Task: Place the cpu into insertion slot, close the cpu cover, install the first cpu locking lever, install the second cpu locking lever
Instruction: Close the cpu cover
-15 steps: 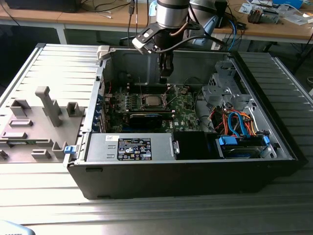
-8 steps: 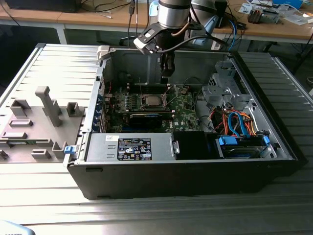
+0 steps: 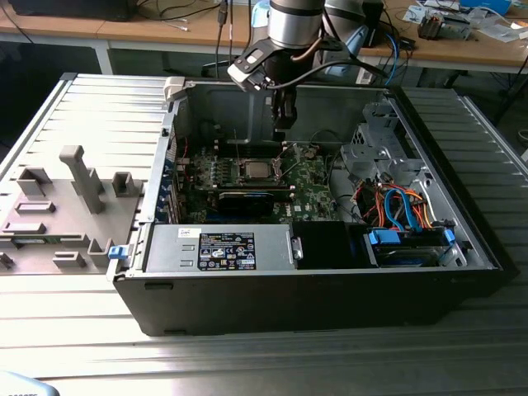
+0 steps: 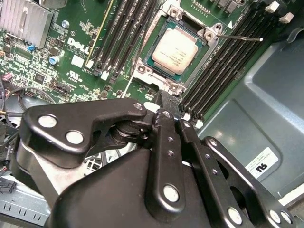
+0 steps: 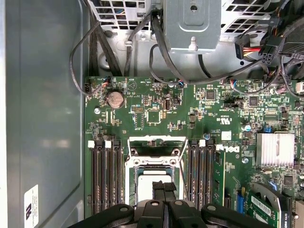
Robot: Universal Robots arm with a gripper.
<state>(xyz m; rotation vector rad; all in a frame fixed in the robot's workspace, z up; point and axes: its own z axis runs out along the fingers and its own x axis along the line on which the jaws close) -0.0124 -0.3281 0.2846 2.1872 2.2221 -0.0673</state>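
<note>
The cpu (image 4: 175, 50) lies flat in the insertion slot (image 3: 252, 171) of the green motherboard (image 5: 156, 104), its dull silver top showing. The cpu cover (image 4: 143, 69), a silvery frame, stands open at one end of the socket. One thin locking lever (image 4: 242, 37) sticks out sideways over the memory slots, unlatched. My gripper (image 4: 164, 99) hangs above the socket's edge, shut with nothing between its black fingers (image 5: 159, 187). In the exterior view the gripper (image 3: 281, 124) is inside the open case, above the board and clear of it.
Long black memory slots (image 5: 104, 175) flank the socket on both sides. A finned heat sink (image 5: 274, 149), a drive cage with cables (image 3: 396, 206) and the power supply (image 3: 223, 247) crowd the case. A grey fixture (image 3: 74, 198) stands at the exterior view's left.
</note>
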